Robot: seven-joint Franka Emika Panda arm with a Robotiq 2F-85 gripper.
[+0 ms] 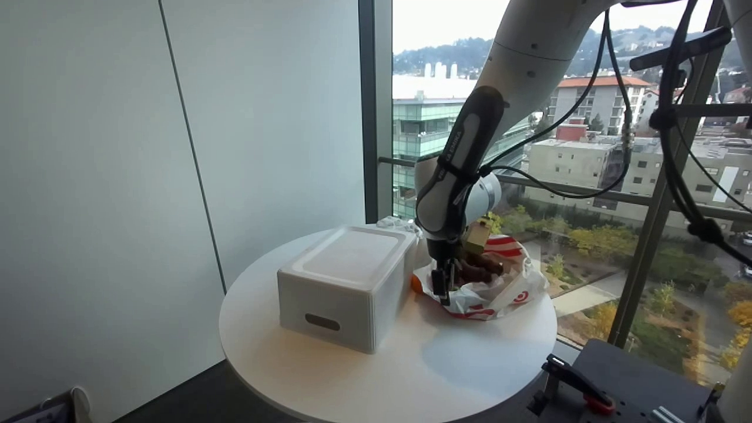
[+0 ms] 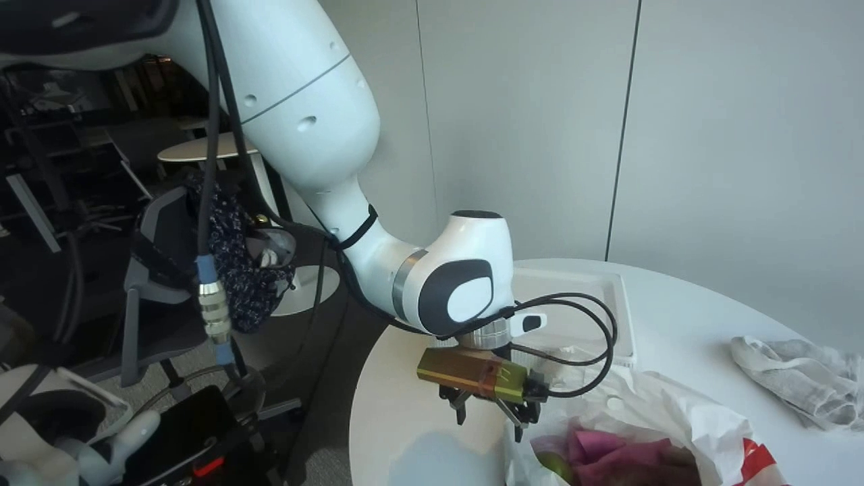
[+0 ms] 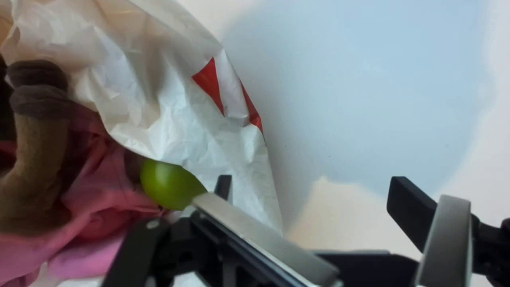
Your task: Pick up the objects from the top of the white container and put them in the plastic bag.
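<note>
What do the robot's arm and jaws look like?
The arm is white and rounded, with dark panels and lettering that includes EMIKA. Black cables run along it, one bearing a silver connector; a black strap wraps it. A yellowish box sits above the jaws, which are black and silver-grey.

- Beneath me, a round white table (image 1: 399,379).
- On its left, in an exterior view, I see a white box (image 1: 341,279).
- Right of it, a plastic bag (image 1: 504,297).
- Far side, a crumpled whitish bundle (image 1: 395,222).
</note>
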